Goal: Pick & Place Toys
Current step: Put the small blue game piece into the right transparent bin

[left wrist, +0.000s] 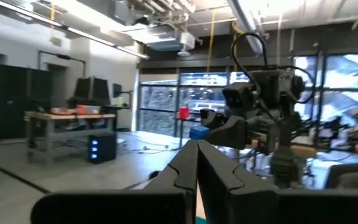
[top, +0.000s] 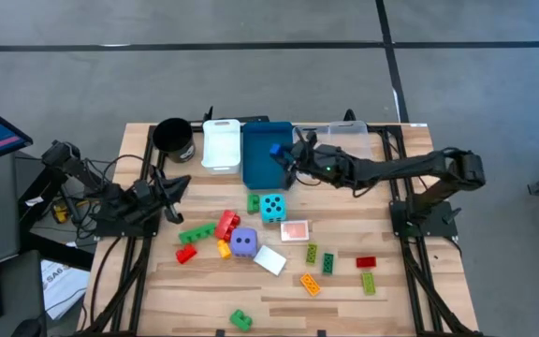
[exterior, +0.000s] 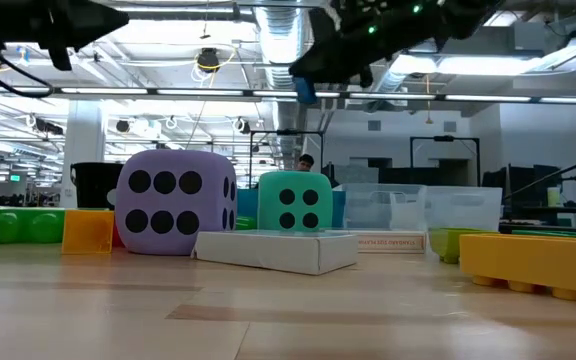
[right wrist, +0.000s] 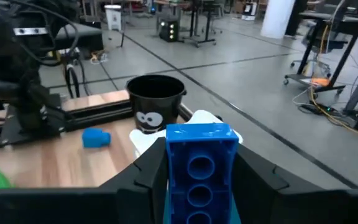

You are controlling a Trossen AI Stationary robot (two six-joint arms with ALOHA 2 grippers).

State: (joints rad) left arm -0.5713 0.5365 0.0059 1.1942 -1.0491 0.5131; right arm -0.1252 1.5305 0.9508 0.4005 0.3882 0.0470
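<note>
From my remote station I see the right gripper [top: 282, 153] clamped on a blue brick [right wrist: 199, 163], hanging in the air over the blue bin [top: 265, 157] at the table's far edge. The white bin [top: 221, 143] sits just beside the blue bin on one side, the clear bin [top: 349, 139] on the other, and the black cup [top: 173, 139] stands beyond the white one. My left gripper [top: 178, 185], fingers pressed together and holding nothing, waits near the black cup. On the boards nearer than the blue bin lie the cyan die [top: 272, 207], the purple die [top: 243, 242], a white card [top: 269, 259] and scattered bricks [top: 204, 233].
</note>
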